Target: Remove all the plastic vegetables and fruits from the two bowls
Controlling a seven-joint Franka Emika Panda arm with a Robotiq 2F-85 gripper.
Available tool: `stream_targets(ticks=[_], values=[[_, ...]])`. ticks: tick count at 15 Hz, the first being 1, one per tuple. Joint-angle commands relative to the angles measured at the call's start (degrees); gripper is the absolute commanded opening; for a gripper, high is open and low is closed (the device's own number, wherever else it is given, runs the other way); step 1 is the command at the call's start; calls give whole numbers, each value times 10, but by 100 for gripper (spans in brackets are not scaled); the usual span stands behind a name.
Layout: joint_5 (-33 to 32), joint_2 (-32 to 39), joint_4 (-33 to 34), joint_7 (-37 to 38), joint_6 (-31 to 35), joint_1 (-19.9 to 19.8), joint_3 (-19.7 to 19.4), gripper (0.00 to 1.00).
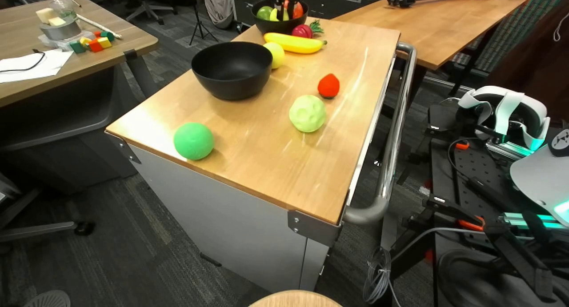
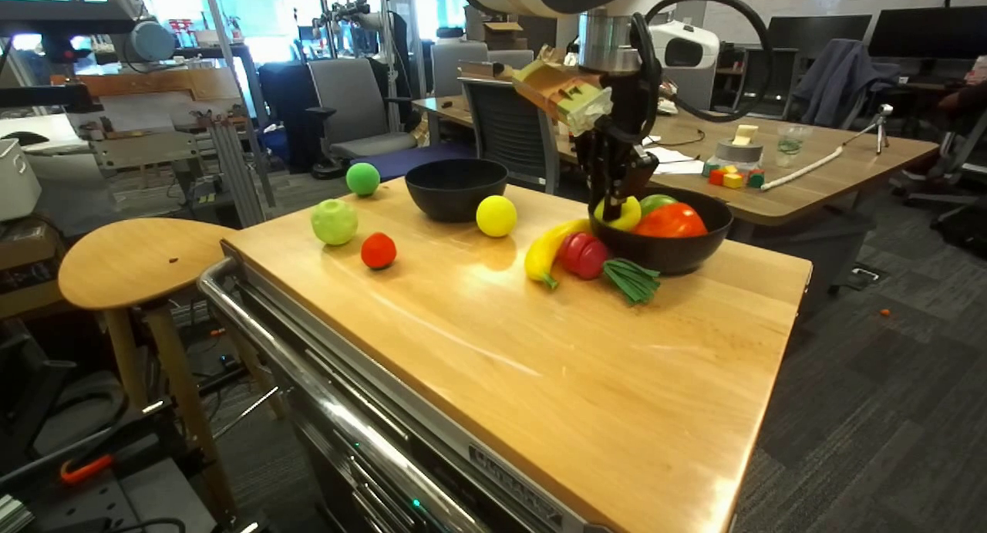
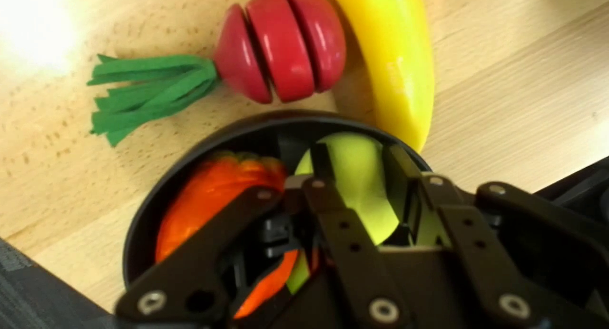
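A black bowl [image 2: 671,257], also in an exterior view [image 1: 278,28], holds a yellow-green fruit [image 3: 359,188], an orange-red vegetable [image 3: 209,200] and a green fruit [image 1: 264,13]. My gripper [image 3: 361,162] reaches into this bowl; it also shows in an exterior view [image 2: 611,209]. Its fingers stand only partly apart, with the yellow-green fruit filling the gap, so it looks shut on it. The fruit still sits inside the bowl. Part of the bowl's contents is hidden under the gripper. A second black bowl [image 1: 233,82] shows nothing inside.
Beside the full bowl lie a red sliced radish [image 3: 285,48] and a yellow banana [image 3: 399,57]. A yellow ball [image 2: 496,216], a red strawberry [image 1: 329,85], a pale green ball [image 1: 307,113] and a green ball [image 1: 194,141] lie on the table. A metal rail [image 1: 395,133] runs along one edge.
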Motion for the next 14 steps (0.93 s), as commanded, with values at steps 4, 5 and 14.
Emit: stream_targets(ticks=[4,5,14], values=[[45,-73,-45,-27,-18,-10,17,11],[51,-87,-56,-37,-13,-11,19,11],[77,-202,-207,-203,-29,0,24,11]])
